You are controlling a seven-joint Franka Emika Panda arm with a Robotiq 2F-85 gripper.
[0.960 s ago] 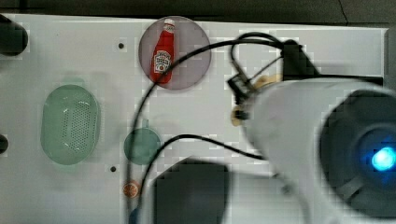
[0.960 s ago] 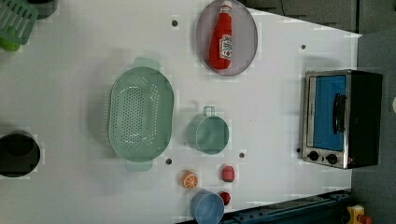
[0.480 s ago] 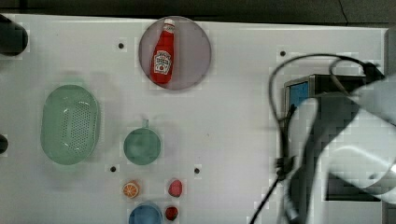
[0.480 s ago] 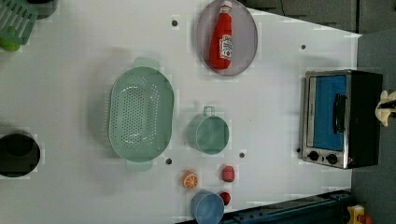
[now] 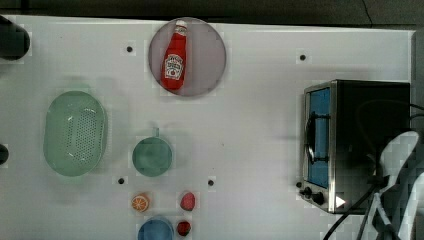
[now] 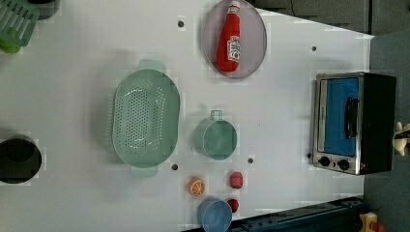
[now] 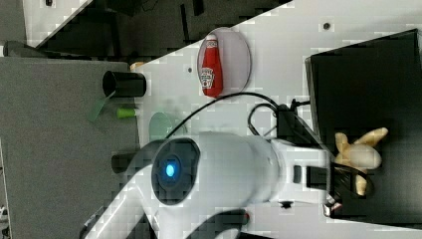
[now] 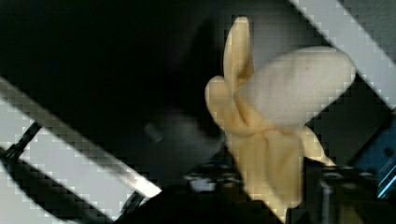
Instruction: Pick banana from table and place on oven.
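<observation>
Pale yellow, the half-peeled toy banana (image 7: 359, 155) lies over the boxy toaster oven's black top (image 7: 368, 84), at the gripper's (image 7: 348, 180) twelve o'clock in the right view. Whether the jaws clasp it I cannot tell. Placing is underway; next, likely release and retreat.

On the left view's right, your oven (image 6: 355, 123) stands on the table (image 6: 285, 111); a pale banana (image 6: 400, 139) peeks out at the oven's right edge.
</observation>
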